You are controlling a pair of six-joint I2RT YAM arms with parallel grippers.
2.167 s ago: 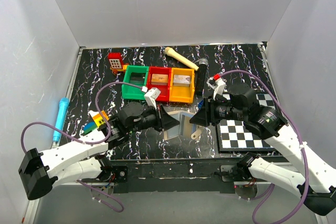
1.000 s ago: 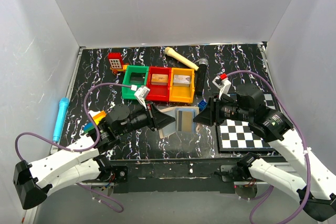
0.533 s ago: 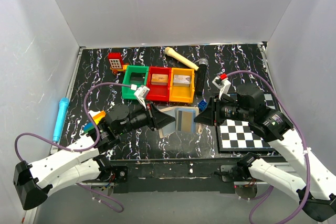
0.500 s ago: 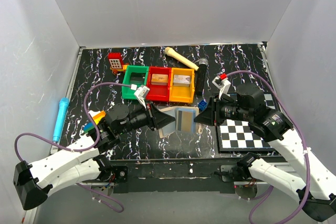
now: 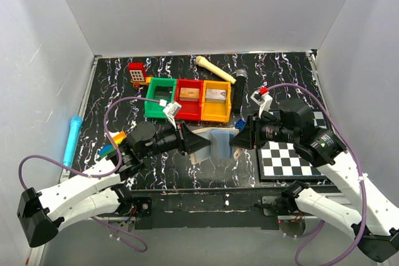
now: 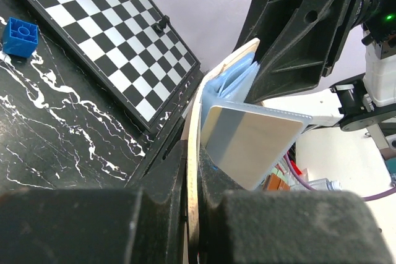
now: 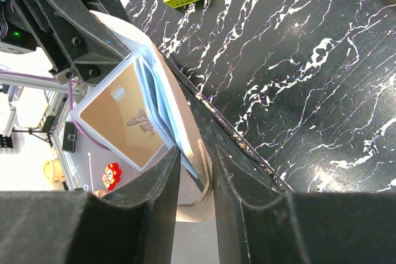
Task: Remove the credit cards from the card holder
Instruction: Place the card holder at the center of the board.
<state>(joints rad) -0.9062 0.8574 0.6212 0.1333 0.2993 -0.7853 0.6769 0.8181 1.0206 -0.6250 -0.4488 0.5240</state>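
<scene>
The card holder (image 5: 215, 142), cream-tan outside and pale blue inside, is held open above the surface (image 5: 280, 66), with a credit card (image 6: 247, 140) inside one of its clear sleeves. The left fingers (image 6: 164, 174) clamp its tan edge. The right fingers (image 7: 151, 196) straddle the opposite panel, but I cannot tell if they grip it.

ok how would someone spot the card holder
Find the row of green, red and yellow bins mid-table. Just in front, between the left gripper and right gripper, is the card holder: a thin bifold, tan outside, pale blue inside.
</scene>
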